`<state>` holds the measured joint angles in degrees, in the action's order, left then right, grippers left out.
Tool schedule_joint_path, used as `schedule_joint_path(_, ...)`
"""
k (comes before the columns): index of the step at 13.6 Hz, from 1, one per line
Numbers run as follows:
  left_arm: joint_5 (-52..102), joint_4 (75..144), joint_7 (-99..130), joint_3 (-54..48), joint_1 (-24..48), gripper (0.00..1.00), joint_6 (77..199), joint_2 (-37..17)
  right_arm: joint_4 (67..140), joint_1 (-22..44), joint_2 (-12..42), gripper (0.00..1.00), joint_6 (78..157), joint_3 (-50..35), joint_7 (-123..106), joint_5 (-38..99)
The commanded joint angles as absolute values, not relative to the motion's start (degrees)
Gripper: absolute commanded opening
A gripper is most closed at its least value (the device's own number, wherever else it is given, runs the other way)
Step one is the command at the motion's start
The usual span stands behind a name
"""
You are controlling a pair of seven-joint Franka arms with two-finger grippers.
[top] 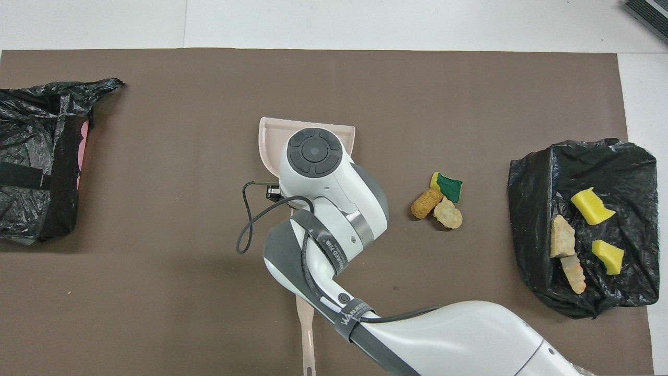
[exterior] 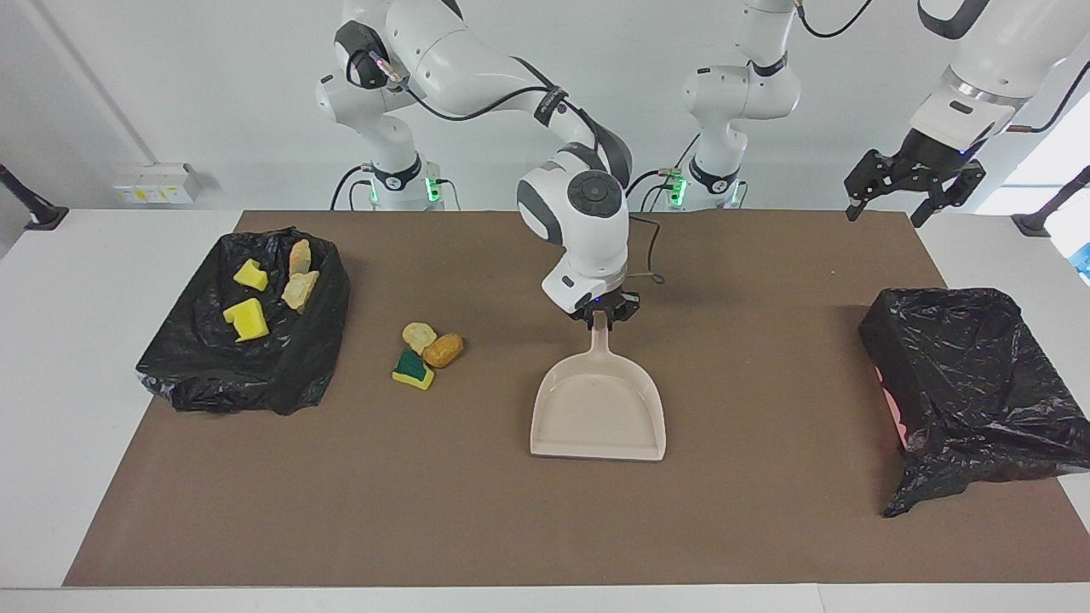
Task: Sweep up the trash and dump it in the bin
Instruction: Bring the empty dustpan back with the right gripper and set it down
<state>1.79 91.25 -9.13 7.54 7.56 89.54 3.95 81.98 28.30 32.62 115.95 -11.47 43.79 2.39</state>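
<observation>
Holding the dustpan [exterior: 598,409] by its handle, the right claw [exterior: 603,313] stands mid-counter, pan mouth pointing away from the robots. The trash [exterior: 428,351], 3 loose bits, lies beside it toward the right arm's end, more sitting in the black bag [exterior: 196,366]. Left claw [exterior: 911,183] waits wide open, aloft. The arm's strap lettering is partly readable.

A white desk [exterior: 119,255] carries a brown mat [exterior: 545,511] under a plain white wall [exterior: 213,85]; daylight, perhaps a window, brightens one corner.
</observation>
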Motion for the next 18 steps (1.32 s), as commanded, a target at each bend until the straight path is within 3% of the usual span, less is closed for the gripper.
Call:
schedule_joint_path(1, 0.4, 92.2, -9.5, 8.3, 8.8, 1.0, 89.1, 4.9, 83.8, 26.5, 31.7, 0.51, 117.4, -11.9, 39.9, 4.6)
schedule_joint_path(2, 0.4, 92.2, -9.5, 8.3, 8.7, 1.0, 89.2, 5.0, 83.8, 26.3, 31.7, 0.68, 116.6, -11.8, 39.0, 4.3)
schedule_joint_path(3, 0.5, 92.1, -9.8, 8.3, 8.5, 1.0, 89.5, 5.0, 83.8, 26.4, 31.6, 1.0, 115.9, -11.8, 38.1, 3.3)
schedule_joint_path(10, 0.5, 92.3, -9.5, 8.3, 8.7, 1.0, 89.7, 5.0, 85.9, 22.9, 21.5, 1.0, 106.0, -12.0, 36.6, 4.0)
schedule_joint_path(18, 0.4, 92.5, -9.5, 8.3, 8.8, 1.0, 89.7, 5.0, 108.3, 29.4, 4.1, 1.0, 107.5, -12.1, 38.9, 5.4)
